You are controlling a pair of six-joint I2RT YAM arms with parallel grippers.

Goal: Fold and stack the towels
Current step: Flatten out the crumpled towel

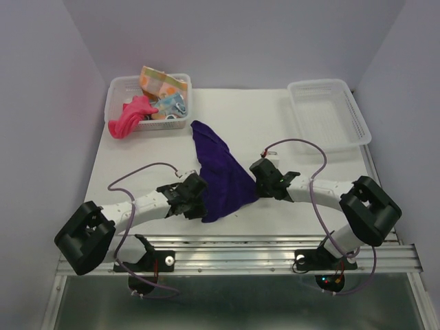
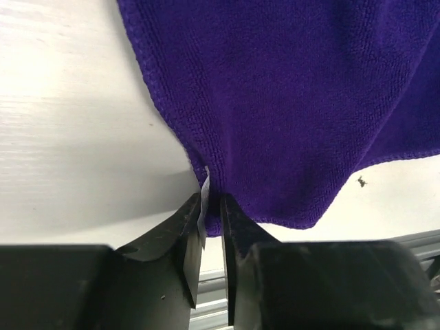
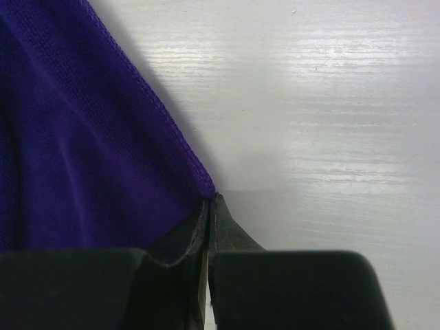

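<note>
The dark purple towel (image 1: 218,175) lies stretched on the white table between my two grippers, its far end pointing toward the left basket. My left gripper (image 1: 194,195) is closing on the towel's near left corner, with its white label between the fingers; the left wrist view shows the towel (image 2: 289,103) close up. My right gripper (image 1: 259,180) is shut on the towel's right corner, and the right wrist view shows the towel (image 3: 82,158) beside it. The bright pink towel (image 1: 129,115), the orange-yellow-pink patterned towel (image 1: 159,82) and the light-blue patterned towel (image 1: 172,104) sit in the left basket.
A white mesh basket (image 1: 114,93) stands at the back left with the pink towel hanging over its front. A second white mesh basket (image 1: 328,113) stands at the back right. A metal rail (image 1: 234,258) runs along the table's near edge.
</note>
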